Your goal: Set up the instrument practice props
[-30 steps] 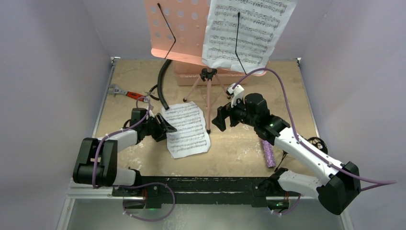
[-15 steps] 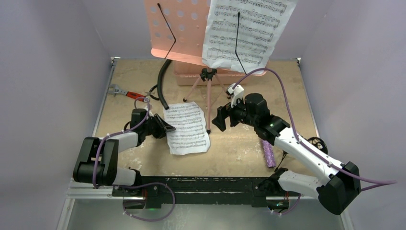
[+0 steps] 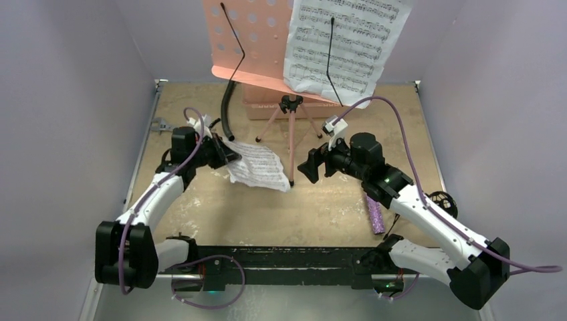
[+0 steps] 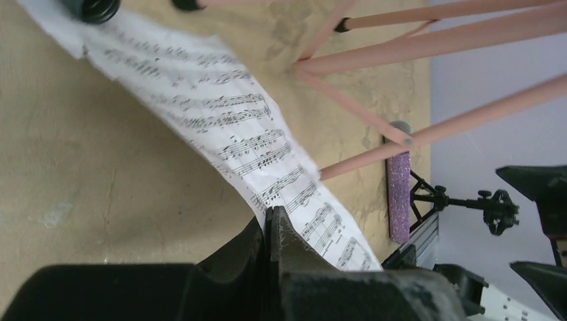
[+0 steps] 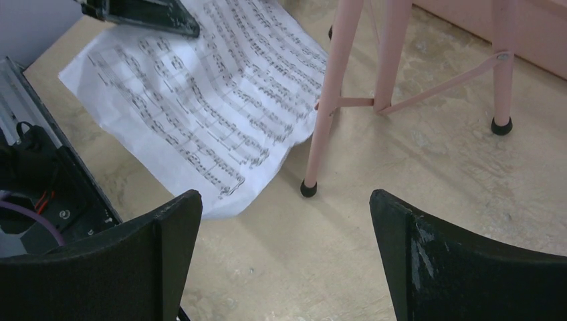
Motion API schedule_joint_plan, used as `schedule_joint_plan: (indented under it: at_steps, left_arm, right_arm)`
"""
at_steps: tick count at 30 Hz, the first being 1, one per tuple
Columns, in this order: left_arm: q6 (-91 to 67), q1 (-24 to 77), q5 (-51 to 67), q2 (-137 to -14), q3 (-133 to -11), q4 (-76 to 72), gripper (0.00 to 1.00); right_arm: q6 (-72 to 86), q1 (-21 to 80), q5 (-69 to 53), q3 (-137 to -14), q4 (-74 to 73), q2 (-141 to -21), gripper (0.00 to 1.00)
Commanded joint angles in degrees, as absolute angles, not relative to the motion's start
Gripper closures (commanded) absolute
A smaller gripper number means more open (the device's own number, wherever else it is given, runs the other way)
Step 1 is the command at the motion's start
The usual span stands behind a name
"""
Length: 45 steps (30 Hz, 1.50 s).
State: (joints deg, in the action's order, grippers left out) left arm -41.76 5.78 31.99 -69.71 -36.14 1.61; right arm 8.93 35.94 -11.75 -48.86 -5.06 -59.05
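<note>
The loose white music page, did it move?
Yes. The white sheet-music page, pinched by the left tool, moved farther back, up alongside the pink tripod leg.

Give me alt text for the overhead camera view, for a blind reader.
The left gripper pinches a white sheet-music page, one edge held above the tan table, beside a pink perforated music stand. The right gripper hovers open nearby; a purple glittery microphone lies beside that arm.

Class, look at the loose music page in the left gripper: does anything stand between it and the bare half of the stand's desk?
Yes. A black wire retainer lies across the pink desk's bare left half, and a black hose rises below it, beside the left gripper holding the page.
</note>
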Motion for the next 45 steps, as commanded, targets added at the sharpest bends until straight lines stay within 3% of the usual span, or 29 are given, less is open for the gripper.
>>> schedule_joint_plan:
  at_steps: [1, 7, 22, 35, 45]
  left_arm:
    - [-26.4, 6.0, 35.0, -64.8, -46.9, 14.9, 1.00]
    - [-25.9, 6.0, 40.1, -60.1, -52.0, 14.5, 1.00]
    - [-26.6, 6.0, 39.5, -43.1, -47.0, 5.6, 1.00]
    - [-33.4, 6.0, 48.6, -36.7, -42.6, -7.4, 1.00]
    - [-34.1, 6.0, 51.3, -34.7, -46.1, -8.0, 1.00]
  right_arm:
    - [8.1, 35.8, -14.2, -47.8, -0.3, -56.1, 0.02]
    - [8.0, 35.8, -16.5, -46.5, 3.5, -54.3, 0.02]
    - [8.6, 35.8, -19.1, -48.6, 4.7, -54.8, 0.02]
    - [10.0, 35.8, -24.2, -46.6, 11.4, -53.6, 0.02]
    - [13.3, 35.8, -28.3, -46.3, 16.7, -55.0, 0.02]
